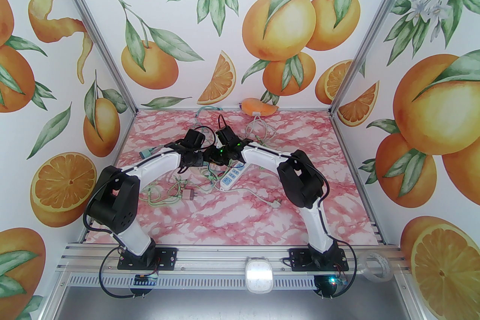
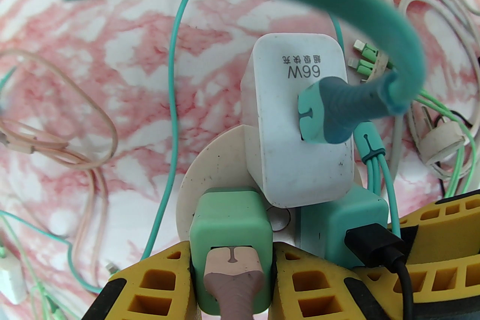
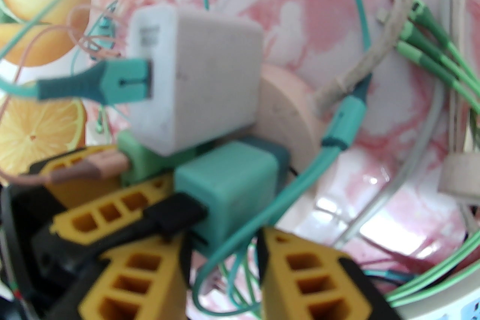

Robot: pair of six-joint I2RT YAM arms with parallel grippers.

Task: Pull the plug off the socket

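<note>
Clamped between the fingers of the left gripper (image 2: pixel 232 249): a green plug (image 2: pixel 230 221), seated at 8 o'clock on the face of a round beige socket (image 2: pixel 213 161), near the middle of the table (image 1: pixel 232 228) and a little toward 12 o'clock. Shares that face with a white charger (image 2: pixel 300 138) at 12 o'clock and a teal plug (image 3: pixel 225 183) at 4 o'clock. Points its long axis straight out of the socket face, cable end toward 6 o'clock in the left wrist view, prongs buried and unseen. Probably light, rigid and smooth-shelled, held in mainly by prong friction. Best taken on the two flat sides close to the socket, never by the soft pink cable (image 2: pixel 232 273). As for the right gripper (image 3: pixel 221 236): parted, tips at either side of the teal plug's near end; impossible to tell whether pinching or merely alongside. Likely to come free with a straight pull along the axis, without twisting.
</note>
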